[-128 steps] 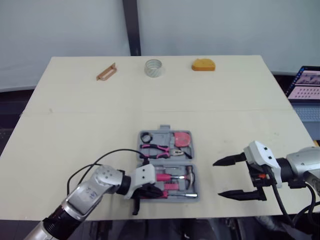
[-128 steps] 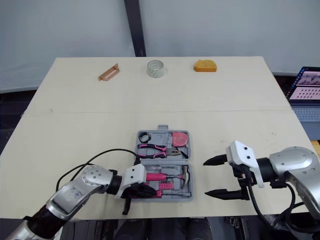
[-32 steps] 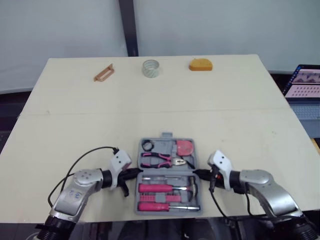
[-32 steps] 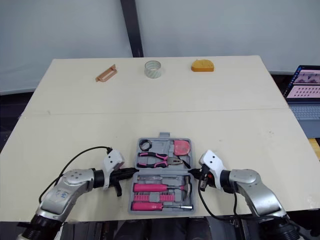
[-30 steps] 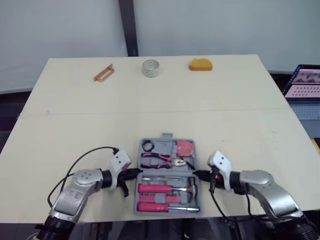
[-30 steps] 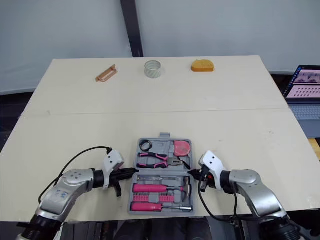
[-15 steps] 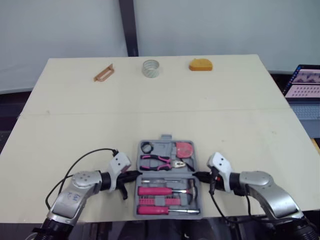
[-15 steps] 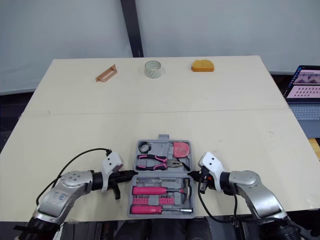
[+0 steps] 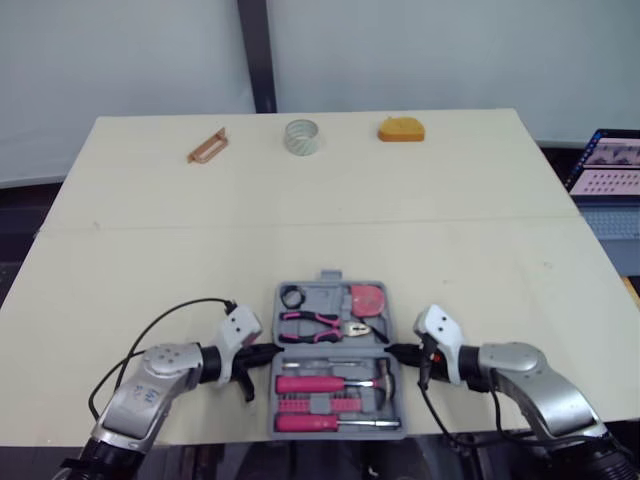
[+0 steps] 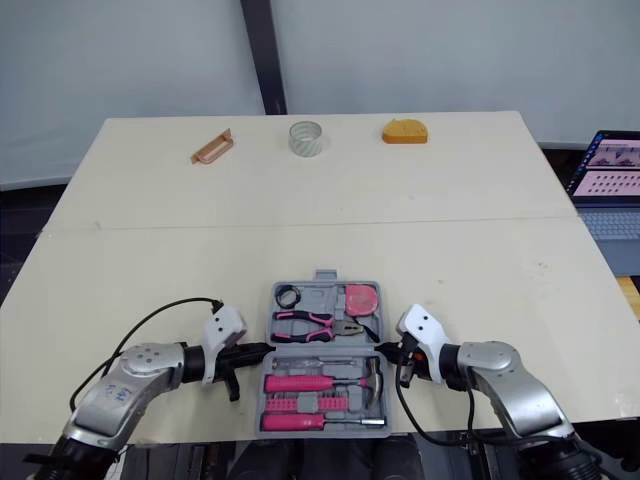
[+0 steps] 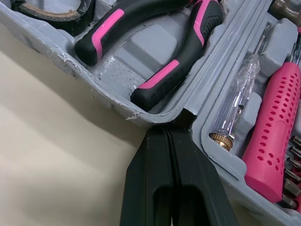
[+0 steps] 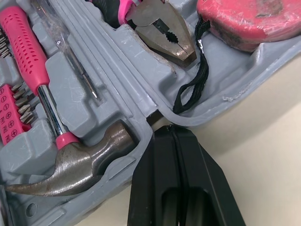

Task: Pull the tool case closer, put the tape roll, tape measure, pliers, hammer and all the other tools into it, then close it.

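You had the open tool case (image 9: 338,360) at lower centre, near the front edge of the surface (image 9: 480,230); the left jaws and right jaws were both pressed shut, holding nothing, tips seated in its hinge notches; you needed to draw evenly, without skewing it; the tape roll (image 9: 301,136) sat at top centre.

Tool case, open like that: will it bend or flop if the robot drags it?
Probably it slides flat: the tool case lies fully open on the smooth table. It may fold a bit at the hinge, where the left gripper and right gripper press. With hammer and pliers inside, it likely feels heavy.
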You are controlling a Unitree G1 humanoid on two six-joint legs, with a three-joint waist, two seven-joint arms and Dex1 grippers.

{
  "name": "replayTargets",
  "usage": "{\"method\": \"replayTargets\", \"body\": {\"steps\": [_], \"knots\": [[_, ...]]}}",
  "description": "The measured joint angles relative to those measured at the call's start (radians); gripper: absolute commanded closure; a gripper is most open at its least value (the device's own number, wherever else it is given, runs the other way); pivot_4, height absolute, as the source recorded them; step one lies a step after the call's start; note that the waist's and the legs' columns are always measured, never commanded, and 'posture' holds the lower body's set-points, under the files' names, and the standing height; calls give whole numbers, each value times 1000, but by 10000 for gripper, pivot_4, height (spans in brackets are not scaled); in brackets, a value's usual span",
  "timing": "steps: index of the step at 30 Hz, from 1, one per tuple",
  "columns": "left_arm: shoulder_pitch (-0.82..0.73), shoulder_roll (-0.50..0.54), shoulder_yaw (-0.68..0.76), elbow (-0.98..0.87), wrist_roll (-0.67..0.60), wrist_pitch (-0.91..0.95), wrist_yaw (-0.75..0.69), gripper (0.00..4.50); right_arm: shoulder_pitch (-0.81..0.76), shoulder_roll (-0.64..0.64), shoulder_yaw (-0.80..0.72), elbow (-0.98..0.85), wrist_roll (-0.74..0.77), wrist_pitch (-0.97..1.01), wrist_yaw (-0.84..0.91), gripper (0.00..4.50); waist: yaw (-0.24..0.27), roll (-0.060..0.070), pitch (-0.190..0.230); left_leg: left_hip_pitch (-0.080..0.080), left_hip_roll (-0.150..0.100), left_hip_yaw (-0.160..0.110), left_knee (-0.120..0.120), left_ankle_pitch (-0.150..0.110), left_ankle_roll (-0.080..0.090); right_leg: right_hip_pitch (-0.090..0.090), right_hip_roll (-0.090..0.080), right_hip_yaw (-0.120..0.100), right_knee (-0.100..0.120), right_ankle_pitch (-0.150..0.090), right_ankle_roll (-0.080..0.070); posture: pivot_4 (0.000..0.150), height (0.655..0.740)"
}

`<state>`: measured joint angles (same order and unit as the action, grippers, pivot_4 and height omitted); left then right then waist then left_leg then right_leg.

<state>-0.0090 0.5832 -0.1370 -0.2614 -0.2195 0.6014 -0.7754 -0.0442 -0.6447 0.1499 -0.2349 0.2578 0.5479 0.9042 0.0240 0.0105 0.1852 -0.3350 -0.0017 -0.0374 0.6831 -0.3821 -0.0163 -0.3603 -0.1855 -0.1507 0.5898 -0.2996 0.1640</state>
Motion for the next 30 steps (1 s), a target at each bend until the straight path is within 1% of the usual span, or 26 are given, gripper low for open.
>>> {"method": "replayTargets", "body": {"steps": [11, 16, 19, 22, 26, 27, 30], "knots": [[-3, 8, 2, -1, -8, 1, -2, 45000, 0, -1, 1, 0, 0, -1, 0, 44692, 0, 0, 0, 0, 0, 0, 0, 0, 0, 0, 0, 0, 0, 0, 0, 1500, 7400], [6, 60, 18, 9, -17, -21, -31, 45000, 0, -23, -30, 0, 46, 10, 22, 44692, 0, 0, 0, 0, 0, 0, 0, 0, 0, 0, 0, 0, 0, 0, 0, 1500, 7400], [23, 108, 69, 37, -32, -45, -60, 45000, -19, -60, -99, 1, 115, 81, 38, 36527, 0, 0, 0, 0, 0, 0, 0, 0, 0, 0, 0, 0, 0, 0, 0, 1500, 7400], [41, 138, 116, 39, -52, -64, -88, 45000, -61, -66, -151, 4, 186, 171, 41, 21641, -1, 0, 0, 0, 1, 0, -1, 0, 0, 0, 0, 0, 0, 0, 0, 1500, 7400], [100, 149, 120, -83, -118, -60, -153, 45000, -177, -11, -203, 58, 301, 364, 0, 2419, -1, 0, 0, -1, 1, 0, 0, 0, 0, -1, 0, 1, -1, 0, 0, 1500, 7400], [116, 160, 109, -125, -135, -52, -171, 45000, -215, 4, -213, 82, 323, 419, -23, 1118, -1, 0, 0, -1, 1, 0, 0, 0, 0, -1, 0, 1, -1, 0, 0, 1500, 7400], [147, 184, 89, -202, -174, -18, -201, 45000, -293, 40, -225, 159, 340, 537, -84, 1118, 1, 1, 1, -1, 1, 0, 0, 0, 0, -1, 1, 1, 0, 0, 0, 1500, 7400]]}}
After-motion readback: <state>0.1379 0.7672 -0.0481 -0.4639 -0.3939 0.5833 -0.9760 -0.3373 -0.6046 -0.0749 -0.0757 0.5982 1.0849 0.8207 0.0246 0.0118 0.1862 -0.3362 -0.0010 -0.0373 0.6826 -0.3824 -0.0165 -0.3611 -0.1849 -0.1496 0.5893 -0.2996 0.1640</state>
